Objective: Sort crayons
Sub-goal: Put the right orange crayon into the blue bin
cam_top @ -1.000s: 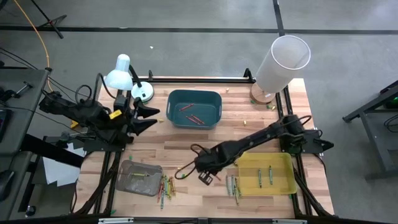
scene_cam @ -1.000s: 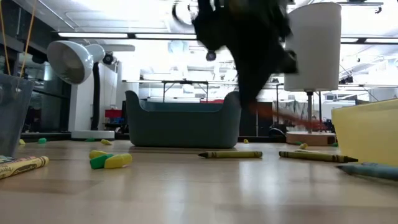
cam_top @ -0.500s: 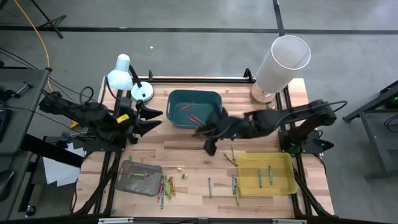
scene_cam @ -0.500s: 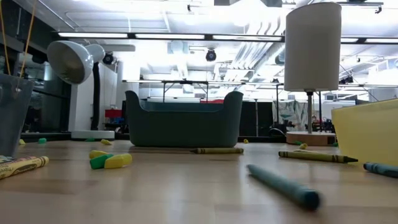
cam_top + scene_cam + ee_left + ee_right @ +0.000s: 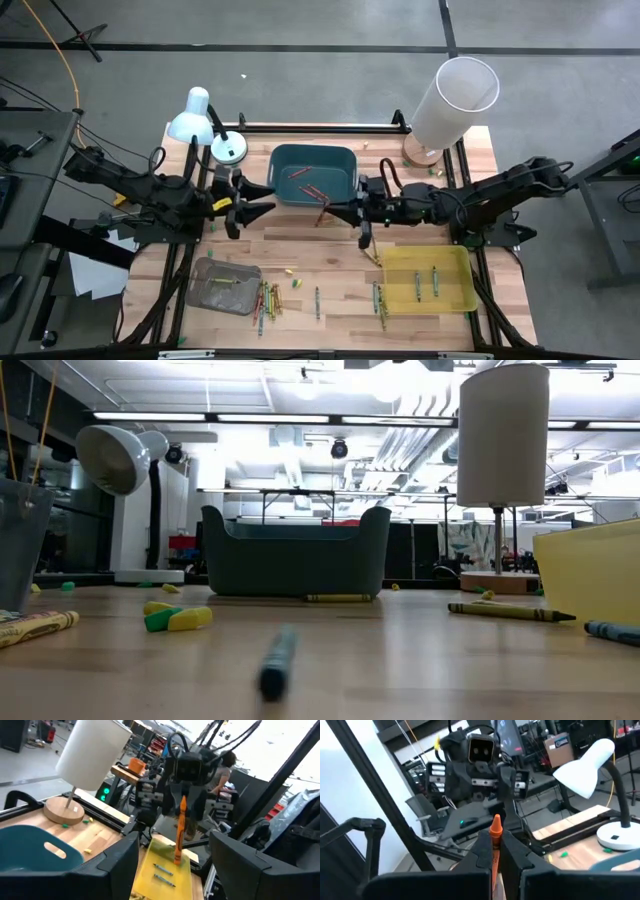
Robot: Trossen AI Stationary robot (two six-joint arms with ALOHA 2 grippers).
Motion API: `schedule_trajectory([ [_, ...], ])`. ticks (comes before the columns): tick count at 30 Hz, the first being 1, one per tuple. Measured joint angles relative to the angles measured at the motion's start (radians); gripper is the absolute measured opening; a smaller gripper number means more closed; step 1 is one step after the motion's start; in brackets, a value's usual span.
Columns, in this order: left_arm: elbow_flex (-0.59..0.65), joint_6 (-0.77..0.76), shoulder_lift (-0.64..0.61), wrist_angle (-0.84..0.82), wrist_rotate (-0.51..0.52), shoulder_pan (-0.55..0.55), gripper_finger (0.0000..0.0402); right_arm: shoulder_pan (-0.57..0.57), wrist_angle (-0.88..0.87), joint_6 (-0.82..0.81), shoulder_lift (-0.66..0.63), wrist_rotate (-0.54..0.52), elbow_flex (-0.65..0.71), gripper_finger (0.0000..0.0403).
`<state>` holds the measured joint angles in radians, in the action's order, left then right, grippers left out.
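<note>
Ahead of my right tool sits the teal bin [image 5: 313, 174]; the yellow tray [image 5: 430, 279] lies just behind and below it. A white lamp [image 5: 192, 122] stands beyond my left tool, a white cylinder [image 5: 453, 97] off to the far right.

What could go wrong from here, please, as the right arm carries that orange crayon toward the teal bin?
1. The right gripper pinches the orange crayon by one end only; it could pivot or slip out short of the teal bin.
2. The left gripper, open, faces it closely; the arms might collide.
3. A loose crayon is rolling mid-table and could roll farther.
</note>
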<state>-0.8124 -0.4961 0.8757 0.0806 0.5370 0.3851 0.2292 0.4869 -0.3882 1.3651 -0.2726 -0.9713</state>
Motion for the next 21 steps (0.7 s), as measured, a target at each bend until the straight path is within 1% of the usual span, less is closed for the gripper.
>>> schedule_trajectory([
  [4, 0.0, 0.0, -0.002, 0.001, 0.025, 0.0, 0.0229, -0.001, -0.044, 0.008, 0.0, 0.001, -0.003, 0.0],
  [8, 0.0, 0.0, -0.006, 0.005, 0.027, 0.0, 0.0229, -0.006, -0.077, 0.053, 0.001, 0.0, -0.023, 0.0],
  [11, 0.0, 0.001, -0.006, 0.003, 0.027, 0.0, 0.0229, -0.036, -0.154, 0.053, 0.014, 0.001, -0.049, 0.0],
  [14, 0.0, 0.001, -0.006, 0.003, 0.029, 0.0, 0.0229, -0.098, -0.245, 0.049, 0.054, -0.015, -0.093, 0.0],
  [17, 0.0, 0.0, -0.006, 0.005, 0.032, 0.0, 0.0229, -0.184, -0.32, 0.036, 0.112, -0.015, -0.152, 0.0],
  [21, 0.0, 0.0, -0.006, 0.008, 0.034, 0.0, 0.0229, -0.303, -0.489, -0.099, 0.223, -0.014, -0.221, 0.0],
])
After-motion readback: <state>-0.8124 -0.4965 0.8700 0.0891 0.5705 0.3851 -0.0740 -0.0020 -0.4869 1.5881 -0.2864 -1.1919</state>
